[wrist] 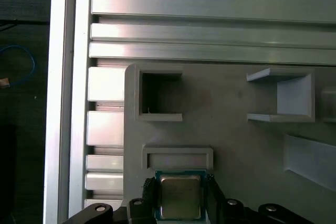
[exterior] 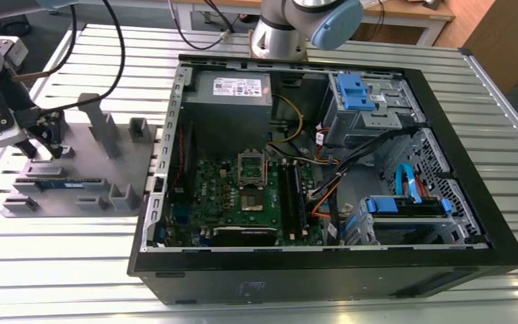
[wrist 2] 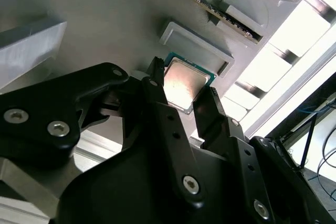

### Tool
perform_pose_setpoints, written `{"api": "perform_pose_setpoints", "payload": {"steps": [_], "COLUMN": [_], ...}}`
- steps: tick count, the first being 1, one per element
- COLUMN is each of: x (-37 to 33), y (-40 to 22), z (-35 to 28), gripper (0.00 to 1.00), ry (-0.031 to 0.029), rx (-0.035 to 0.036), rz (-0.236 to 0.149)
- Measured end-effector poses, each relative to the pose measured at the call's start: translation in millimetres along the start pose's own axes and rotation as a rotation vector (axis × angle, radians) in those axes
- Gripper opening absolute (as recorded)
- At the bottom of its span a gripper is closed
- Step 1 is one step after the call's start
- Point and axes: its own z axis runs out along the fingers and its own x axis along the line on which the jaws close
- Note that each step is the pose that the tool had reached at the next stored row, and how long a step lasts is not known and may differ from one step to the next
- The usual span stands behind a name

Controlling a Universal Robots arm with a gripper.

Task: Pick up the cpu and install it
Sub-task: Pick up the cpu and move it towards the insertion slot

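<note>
- The cpu (wrist: 180, 199) (wrist 2: 185, 83), with its silvery top and green rim, shows in both wrist views. It sits on the grey fixture tray (wrist: 236, 145), just beside a shallow raised rectangular pocket (wrist: 177, 157).
- The gripper (wrist: 180, 191) (wrist 2: 182, 88) is clenched on the cpu. I see one black finger against each of two opposite edges. I cannot tell whether the chip is lifted off the tray.
- In the exterior view, the gripper (exterior: 43, 145) hangs over the tray (exterior: 106, 169) at the far left of the frame, mid-height.
- A blue-green memory stick (exterior: 61, 182) lies on the tray just below the gripper in that frame.
- The tray rests on the slatted metal table (exterior: 61, 270), beside the open computer case (exterior: 475, 223) filling the centre and right.
- The motherboard (exterior: 241, 196) lies inside the case, with its metal socket frame (exterior: 251, 169) near the frame's centre, well apart from the cpu.
</note>
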Motion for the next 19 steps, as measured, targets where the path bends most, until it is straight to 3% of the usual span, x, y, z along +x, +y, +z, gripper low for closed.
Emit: {"api": "perform_pose_setpoints", "payload": {"steps": [3,19], "x": [-0.1,-0.1], "y": [0.1,0.1], "z": [-3.3,-3.7], "gripper": [0.47,0.47], "ry": [-0.0001,-0.0001], "rx": [-0.0001,-0.0001], "rz": [0.0,0.0]}}
